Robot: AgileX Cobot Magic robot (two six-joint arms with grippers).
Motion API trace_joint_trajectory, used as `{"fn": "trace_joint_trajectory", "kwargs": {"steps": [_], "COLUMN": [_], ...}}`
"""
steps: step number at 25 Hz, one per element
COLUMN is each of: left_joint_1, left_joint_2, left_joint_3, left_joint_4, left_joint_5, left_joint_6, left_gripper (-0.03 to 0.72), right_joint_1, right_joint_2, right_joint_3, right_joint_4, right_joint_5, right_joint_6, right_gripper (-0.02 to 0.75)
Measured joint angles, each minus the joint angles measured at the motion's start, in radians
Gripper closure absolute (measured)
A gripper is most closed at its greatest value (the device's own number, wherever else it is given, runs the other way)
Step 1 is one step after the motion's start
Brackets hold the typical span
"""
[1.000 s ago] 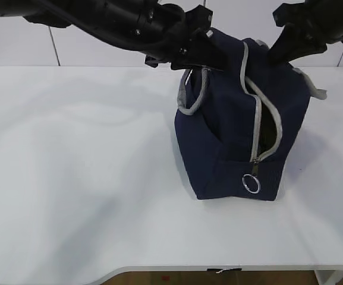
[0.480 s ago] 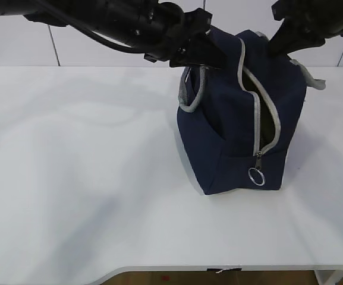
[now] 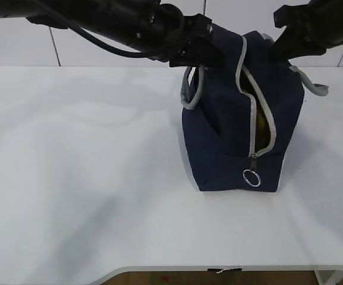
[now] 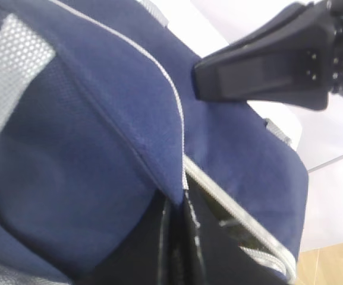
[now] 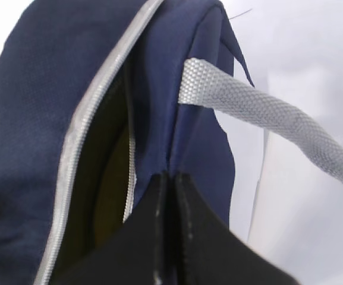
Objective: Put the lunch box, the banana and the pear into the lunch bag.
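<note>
Standing upright on the white table, right of centre, was one lunch bag, navy fabric, its grey zipper partly undone down the near face so that a narrow curved slit gaped. One ring pull hung at the lower end of the zipper. Two grey webbing handles were counted: one looped down on the bag's left side, the other trailing off to the right. Through the slit a sliver of yellow showed inside the bag; which item it belonged to could not be told. No lunch box, banana or pear lay on the table. Two arms were present, both at the bag's top. The left gripper had its jaws pressed together on a fold of navy cloth at the top left edge, just beside the zipper tape. The right gripper was likewise pinched tight on the fabric edge at the top right, between the zipper opening and the base of the right-hand handle. In the left wrist view the right gripper's black body was seen across the bag's top.
</note>
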Motion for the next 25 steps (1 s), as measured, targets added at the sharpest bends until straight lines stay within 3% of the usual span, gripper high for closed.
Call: {"fn": "trace_joint_trajectory", "kwargs": {"steps": [7,15,25], "left_joint_1": [0.000,0.000,0.000], "left_joint_2": [0.024,0.032,0.032], "left_joint_3": [-0.004,-0.006,-0.006], "left_joint_4": [0.003,0.003,0.003], "left_joint_5": [0.013,0.039,0.044], "left_joint_6": [0.004,0.006,0.006], "left_gripper": [0.685,0.685,0.685], "right_joint_1": [0.000,0.000,0.000], "right_joint_2": [-0.002,-0.009,-0.168], "right_joint_3": [0.023,0.021,0.021], "right_joint_4": [0.013,0.047,0.083], "right_joint_5": [-0.022,-0.016,0.037], "right_joint_6": [-0.006,-0.019,-0.126], "right_gripper": [0.697,0.360,0.320]}}
